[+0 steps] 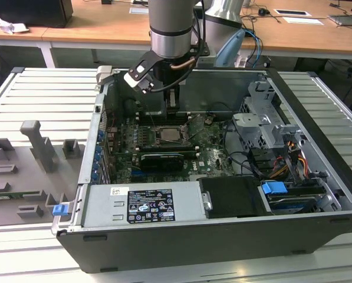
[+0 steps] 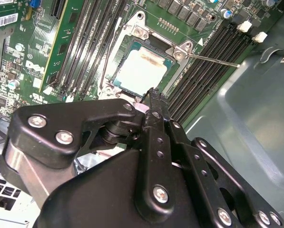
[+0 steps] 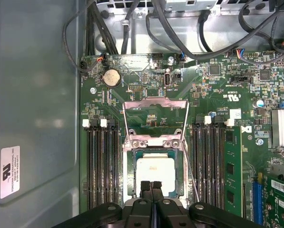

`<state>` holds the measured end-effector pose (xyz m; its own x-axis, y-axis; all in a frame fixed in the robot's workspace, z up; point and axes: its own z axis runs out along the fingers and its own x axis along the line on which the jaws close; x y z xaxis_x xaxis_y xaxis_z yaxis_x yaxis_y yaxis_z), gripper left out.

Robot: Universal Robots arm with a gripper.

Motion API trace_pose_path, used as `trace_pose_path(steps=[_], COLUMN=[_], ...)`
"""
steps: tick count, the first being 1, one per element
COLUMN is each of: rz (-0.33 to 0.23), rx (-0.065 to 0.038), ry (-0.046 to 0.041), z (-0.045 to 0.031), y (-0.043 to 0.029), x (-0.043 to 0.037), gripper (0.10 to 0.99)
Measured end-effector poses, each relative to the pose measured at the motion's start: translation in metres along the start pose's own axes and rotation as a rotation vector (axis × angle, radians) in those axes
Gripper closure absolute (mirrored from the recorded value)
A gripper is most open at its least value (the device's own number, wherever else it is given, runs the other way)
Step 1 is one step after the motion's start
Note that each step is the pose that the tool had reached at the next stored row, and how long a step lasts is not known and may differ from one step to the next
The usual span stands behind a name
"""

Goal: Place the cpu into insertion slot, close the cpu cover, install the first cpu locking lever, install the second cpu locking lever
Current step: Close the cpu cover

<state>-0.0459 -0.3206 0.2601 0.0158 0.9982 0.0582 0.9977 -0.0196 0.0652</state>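
Cpu (image 3: 155,175) flat in insertion slot (image 3: 130,176), face up. First wrist view: cpu cover (image 3: 156,101) swung open, away from fingers (image 3: 145,189), which are together, empty.

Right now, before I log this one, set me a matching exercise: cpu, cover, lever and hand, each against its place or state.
Things:
1. cpu
2. cover
3. lever
4. hand

Places or states:
A. shut, over the edge of the slot
B. lying in the slot
C. swung open
D. thin rod beside the slot

Pairs: 1-B, 2-C, 3-D, 4-A
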Motion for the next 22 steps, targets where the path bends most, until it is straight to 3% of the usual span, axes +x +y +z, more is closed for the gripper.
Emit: trace_pose_path(steps=[22], rz=[0.0], rx=[0.0], ry=[0.0], z=[-0.0024], y=[0.0001], x=[0.0001], gripper=[0.98])
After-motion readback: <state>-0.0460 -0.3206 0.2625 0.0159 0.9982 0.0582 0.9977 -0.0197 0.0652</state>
